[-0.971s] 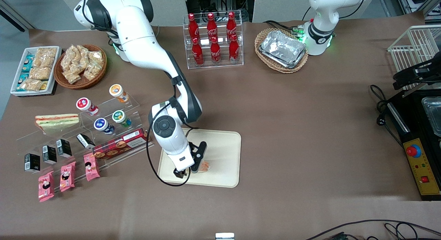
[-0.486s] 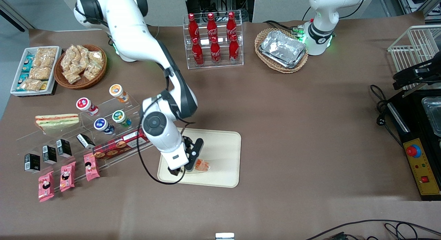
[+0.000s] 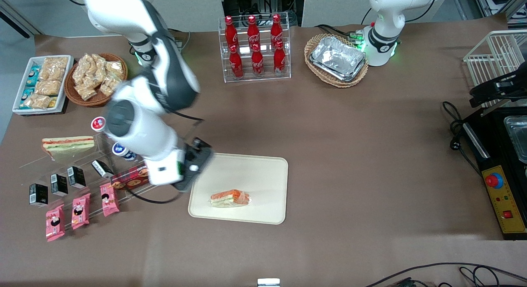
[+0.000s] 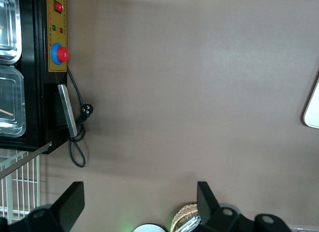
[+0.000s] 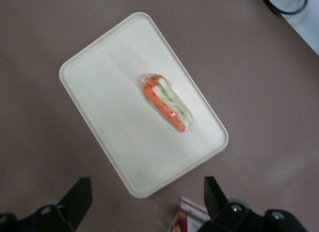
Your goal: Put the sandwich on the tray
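Tray (image 3: 263,171) lies flat on the brown table (image 3: 370,155), with the arm (image 3: 140,114) raised over its corner toward the working arm's end. The gripper (image 5: 147,202) hangs high above the tray's edge, fingers (image 5: 79,197) spread wide and holding nothing. Sandwich (image 3: 229,197) rests on the tray, apparently on its side, orange layer up, near the rim closest to the front camera.

The sandwich (image 3: 229,197) shows bright orange over pale bread with a thin green line; the tray (image 3: 263,176) beneath it is plain cream-beige; the black gripper (image 3: 193,171), fingers spread, hangs above the tray's edge over brown tablecloth (image 3: 350,155).
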Available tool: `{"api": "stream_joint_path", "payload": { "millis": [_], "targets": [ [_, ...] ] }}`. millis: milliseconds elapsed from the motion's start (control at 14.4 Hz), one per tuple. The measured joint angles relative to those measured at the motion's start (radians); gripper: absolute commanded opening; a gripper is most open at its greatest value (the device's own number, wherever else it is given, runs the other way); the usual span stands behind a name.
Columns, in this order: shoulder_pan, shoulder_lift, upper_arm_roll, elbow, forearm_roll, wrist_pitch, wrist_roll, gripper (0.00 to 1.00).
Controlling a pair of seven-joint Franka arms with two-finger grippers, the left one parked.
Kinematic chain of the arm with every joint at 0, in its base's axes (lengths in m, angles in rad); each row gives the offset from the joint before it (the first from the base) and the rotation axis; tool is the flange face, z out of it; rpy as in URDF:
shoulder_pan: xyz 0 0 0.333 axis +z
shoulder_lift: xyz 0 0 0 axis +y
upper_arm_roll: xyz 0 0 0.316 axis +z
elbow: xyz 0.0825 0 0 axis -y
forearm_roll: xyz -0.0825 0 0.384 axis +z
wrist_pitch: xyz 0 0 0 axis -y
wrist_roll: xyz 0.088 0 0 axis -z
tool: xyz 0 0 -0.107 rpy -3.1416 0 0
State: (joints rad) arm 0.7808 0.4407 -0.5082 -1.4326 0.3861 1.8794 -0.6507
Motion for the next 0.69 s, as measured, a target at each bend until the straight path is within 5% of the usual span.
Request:
{"api": "stream_joint_path", "payload": {
  "millis": [277, 555, 694],
  "targets": [
    [-0.092, -0.129, -0.001, -0.019, -0.016, -0.108, 0.16, 1.0],
    [-0.116, -0.249, 0.027, -0.023, -0.141, -0.222, 0.556, 1.0],
    [-0.231, -0.314, 0.149, -0.023, -0.225, -0.293, 0.699, 1.0]
  ]
}}
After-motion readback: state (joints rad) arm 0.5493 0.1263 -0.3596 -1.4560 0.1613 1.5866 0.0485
